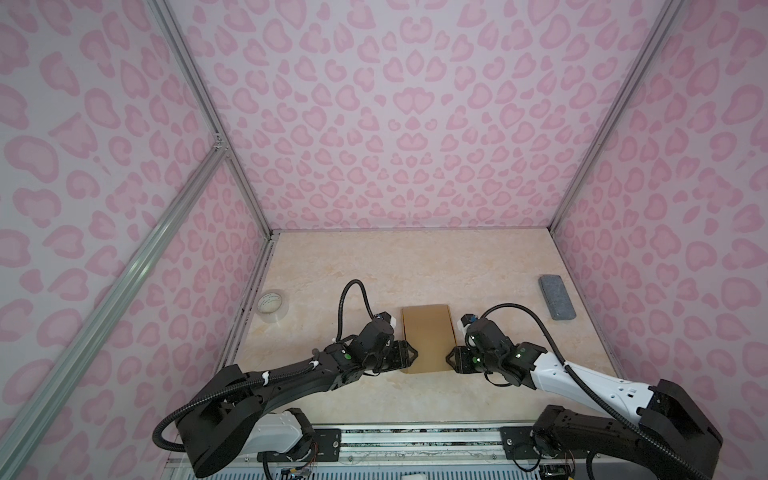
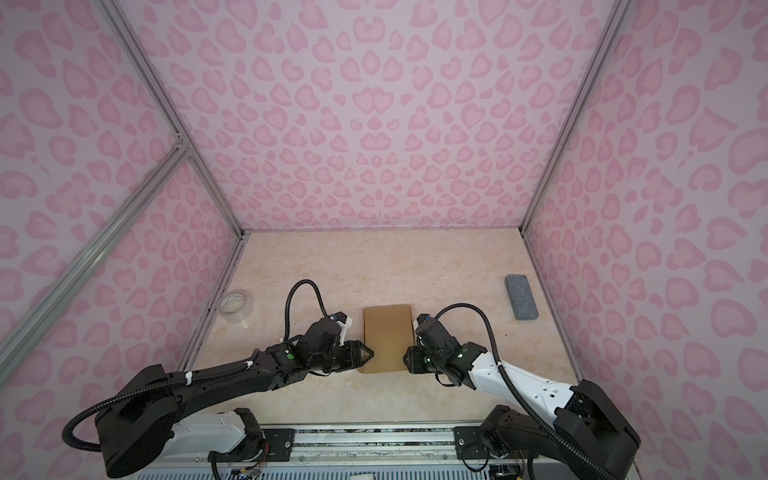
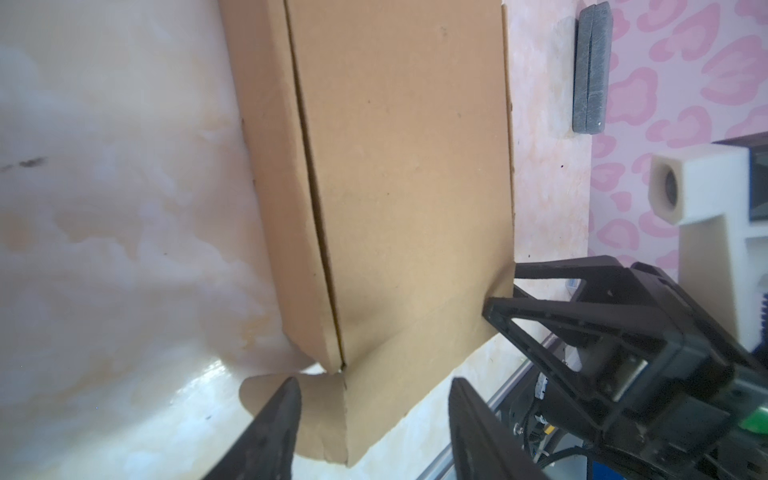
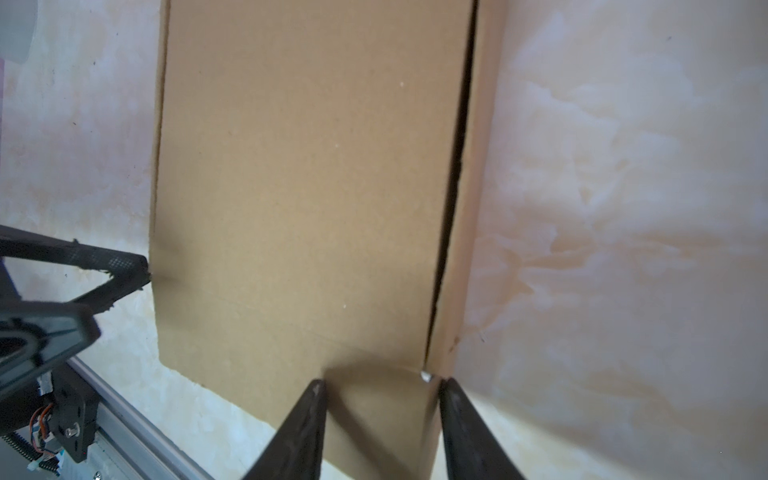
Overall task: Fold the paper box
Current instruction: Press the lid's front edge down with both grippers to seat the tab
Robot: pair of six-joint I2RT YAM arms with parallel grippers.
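The paper box [image 1: 426,336] [image 2: 386,336] lies in the middle of the table, brown, flat and squarish. Its lid [image 3: 407,166] [image 4: 307,166] is down and a front flap sticks out toward me. My left gripper [image 1: 411,353] [image 2: 368,354] [image 3: 376,399] is at the box's near left corner. It is open, with the flap's corner and a rounded ear between its fingers. At the near right corner my right gripper [image 1: 451,358] [image 2: 409,357] [image 4: 380,390] stands open. Its fingers straddle the flap's edge beside the side wall. Neither gripper is clamped on the cardboard.
A clear tape roll [image 1: 272,305] [image 2: 235,307] stands at the table's left edge. A grey block [image 1: 557,297] [image 2: 521,297] [image 3: 590,66] lies at the far right. A metal rail [image 1: 415,440] runs along the near edge, and pink patterned walls close in three sides.
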